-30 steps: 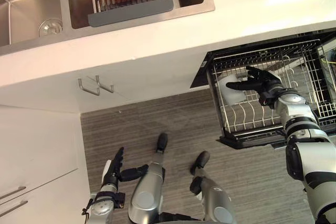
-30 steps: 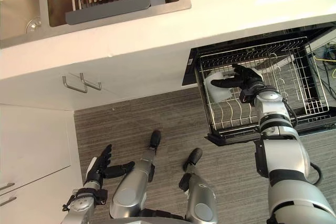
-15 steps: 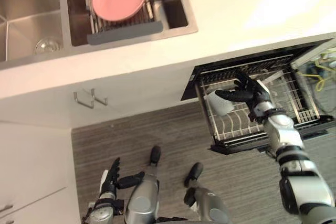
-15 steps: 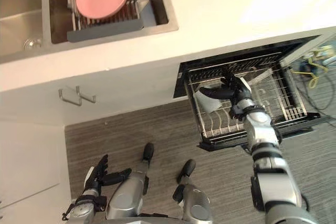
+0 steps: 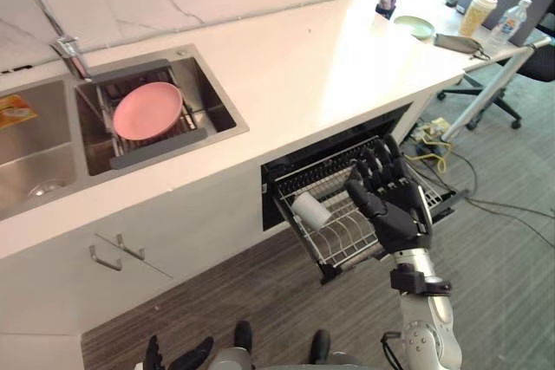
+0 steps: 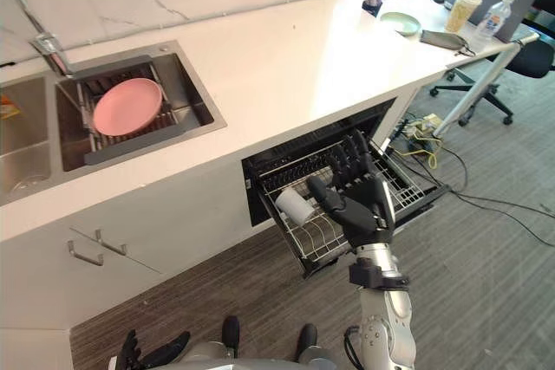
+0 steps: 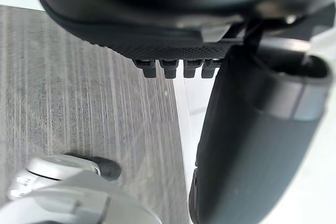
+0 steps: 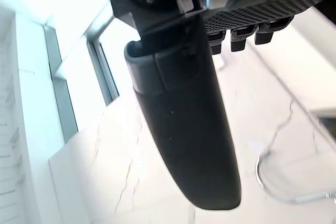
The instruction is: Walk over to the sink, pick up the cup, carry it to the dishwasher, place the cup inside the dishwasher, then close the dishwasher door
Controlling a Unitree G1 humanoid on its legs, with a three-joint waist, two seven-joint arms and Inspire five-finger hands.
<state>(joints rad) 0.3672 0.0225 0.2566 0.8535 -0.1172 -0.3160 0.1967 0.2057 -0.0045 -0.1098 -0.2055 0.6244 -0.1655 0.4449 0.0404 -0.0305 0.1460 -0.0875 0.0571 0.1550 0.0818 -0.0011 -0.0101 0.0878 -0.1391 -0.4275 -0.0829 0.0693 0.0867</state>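
Cup: white, lying on its side at the left end of the dishwasher rack, mouth turned to the right. It is held by nothing.

Dishwasher rack: wire, pulled out from under the counter, with the dishwasher open over the floor.

Right robot hand: raised in front of the rack, just right of the cup and apparently apart from it. Its fingers are spread wide and straight, and it is empty.

Left robot hand: seen low at the near edge, hanging idle, fingers relaxed and empty.

Sink: set in the counter at far left, well apart from the dishwasher. A pink plate is seen resting on a drainer in its right basin.

Step in hand: placing is judged done, since the cup lies in the rack and has been released. Closing is not yet done.

Next move: the rack is likely to need sliding in under the counter, with the door then pushed shut. A flat, open palm against the front edge would be called for, kept clear of the cup.
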